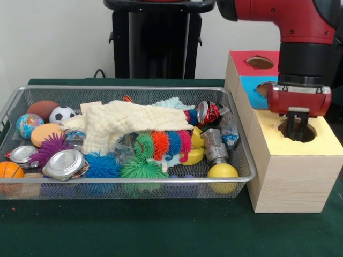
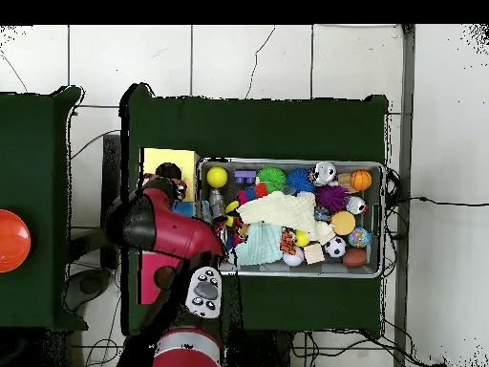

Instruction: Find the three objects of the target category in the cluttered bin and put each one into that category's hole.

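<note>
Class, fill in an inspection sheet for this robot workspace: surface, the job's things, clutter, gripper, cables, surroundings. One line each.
Surface: green table cover, bare in front of the bin.
Job's things: wire bin full of objects; wooden box to its side with red, blue and yellow tops, each with a hole.
Clutter: cream cloth draped over spiky balls; soccer ball, globe ball, yellow ball, crushed red can, metal lids.
Gripper: gripper reaches down into the yellow hole; open or shut cannot be told.
Cables: black cable on the floor beside the table.
Surroundings: tiled floor, orange disc on a neighbouring table.
</note>
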